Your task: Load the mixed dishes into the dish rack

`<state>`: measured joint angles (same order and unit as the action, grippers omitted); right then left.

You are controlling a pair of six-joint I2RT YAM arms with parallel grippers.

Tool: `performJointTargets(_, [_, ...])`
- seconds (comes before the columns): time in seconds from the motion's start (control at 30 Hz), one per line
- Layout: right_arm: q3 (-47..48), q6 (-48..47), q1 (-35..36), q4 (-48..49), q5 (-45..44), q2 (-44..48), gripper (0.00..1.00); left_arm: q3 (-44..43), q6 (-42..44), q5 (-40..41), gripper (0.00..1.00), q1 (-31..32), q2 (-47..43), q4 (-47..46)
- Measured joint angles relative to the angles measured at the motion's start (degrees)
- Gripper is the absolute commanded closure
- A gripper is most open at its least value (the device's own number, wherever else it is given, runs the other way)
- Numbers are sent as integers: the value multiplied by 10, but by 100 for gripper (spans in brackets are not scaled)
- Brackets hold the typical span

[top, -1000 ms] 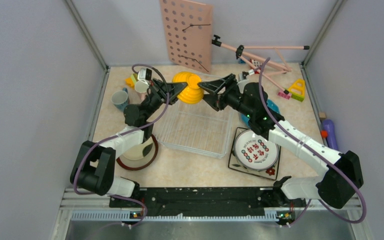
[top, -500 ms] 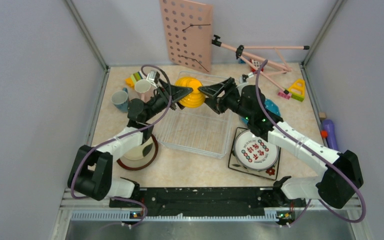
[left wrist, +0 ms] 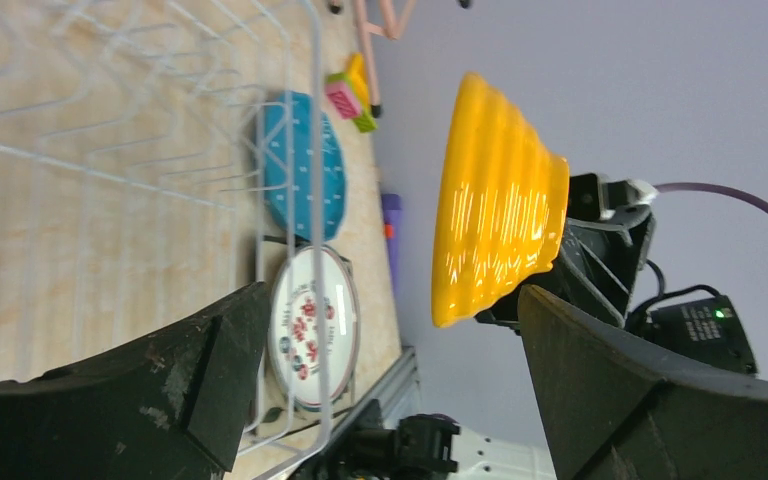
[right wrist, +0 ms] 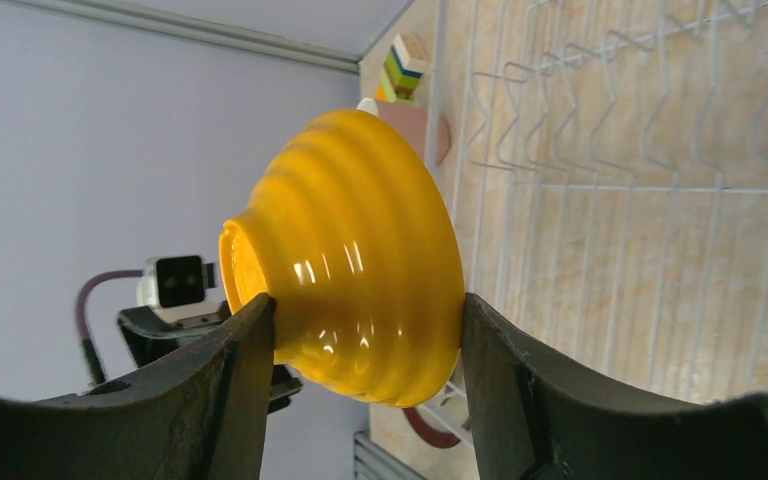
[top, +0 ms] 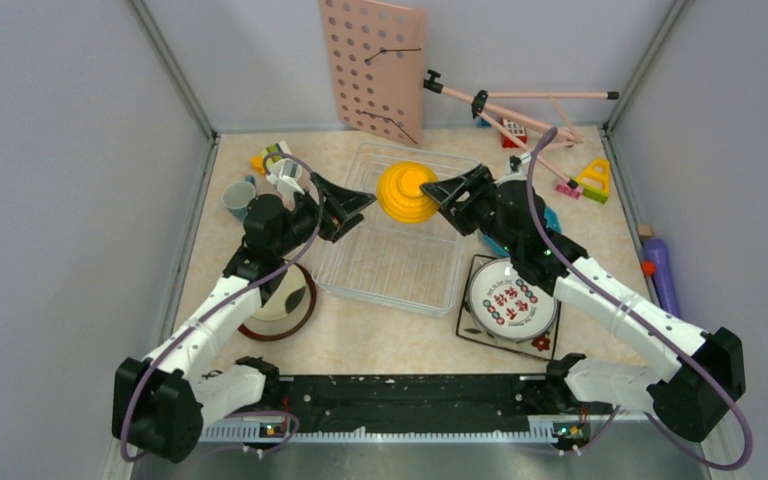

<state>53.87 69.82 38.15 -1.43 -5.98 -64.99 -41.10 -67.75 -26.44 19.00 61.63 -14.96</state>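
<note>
The yellow bowl (top: 405, 192) hangs upside down above the far end of the dish rack (top: 390, 262). My right gripper (top: 430, 196) is shut on it, one finger on the foot and one on the rim of the bowl (right wrist: 350, 250). Left of the bowl and apart from it, my left gripper (top: 364, 210) stands wide open and empty, and the bowl (left wrist: 495, 200) shows beyond its fingers. A teal mug (top: 240, 198) and a pink mug (top: 285, 173) stand at the far left. The brown-rimmed cream plate (top: 297, 308) lies under the left arm. The round white patterned plate (top: 510, 298) rests on the square black-rimmed plate (top: 540, 342). The teal dotted plate (top: 547, 214) peeks out behind the right arm.
A pink pegboard (top: 372, 65) leans on the back wall beside a fallen pink stand (top: 520, 105). Toy blocks (top: 592, 180) lie at the back right and more blocks (top: 268, 157) at the back left. A purple object (top: 657, 265) sits by the right wall.
My left gripper has opened, let go of the yellow bowl and moved down. The right gripper keeps the bowl and has carried it a little right, over the rack.
</note>
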Motion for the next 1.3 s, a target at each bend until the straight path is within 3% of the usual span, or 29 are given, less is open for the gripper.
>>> performJointTargets(0.2, [-22,-69,-2,-30,4,1,91,-4,81,57,2,-24,-55,143])
performJointTargets(0.53, [-44,-249,-2,-50,111,0,92,-65,235,121,2,-25,-98,334])
performJointTargets(0.77, [-47,-330,-2,-60,195,-43,94,-56,269,145,2,-25,-102,373])
performJointTargets(0.93, [-17,-400,-3,-113,252,-127,96,-35,284,157,2,-25,-116,383])
performJointTargets(1.3, [46,-463,-12,-144,350,-214,95,-13,325,147,2,-25,-132,388])
